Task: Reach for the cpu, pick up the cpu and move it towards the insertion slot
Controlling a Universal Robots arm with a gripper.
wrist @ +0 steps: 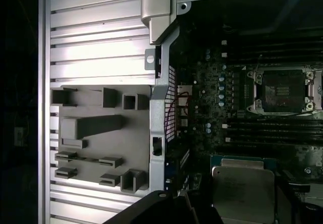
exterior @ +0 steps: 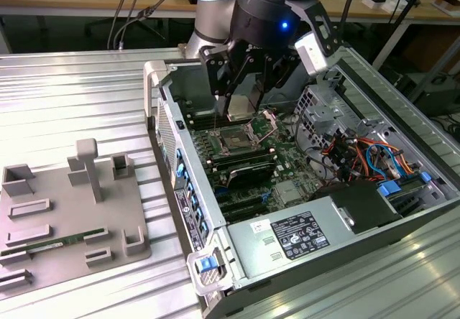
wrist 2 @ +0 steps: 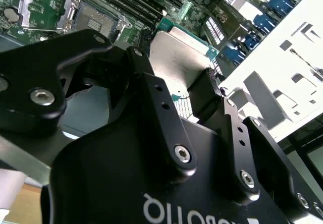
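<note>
1. The black two-fingered tool (exterior: 241, 102) hangs inside the open computer case (exterior: 402, 218), closed on the small flat silvery-grey square cpu (exterior: 239, 107).
2. In the second wrist view, the fingers (wrist 2: 209, 90) press on the cpu (wrist 2: 179, 57) from opposite edges.
3. The cpu is held in the air above the green motherboard (exterior: 287, 168), near the square, metal-framed insertion slot (exterior: 235, 141) with its dark centre.
4. The grey moulded tray (exterior: 65, 211) lies on the ribbed metal worktop (exterior: 72, 89), well apart from the tool.

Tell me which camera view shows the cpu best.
The second wrist view: the cpu is close, its metal top held in the gripper. The first wrist view shows it partly cut off; the exterior view shows it small.
</note>
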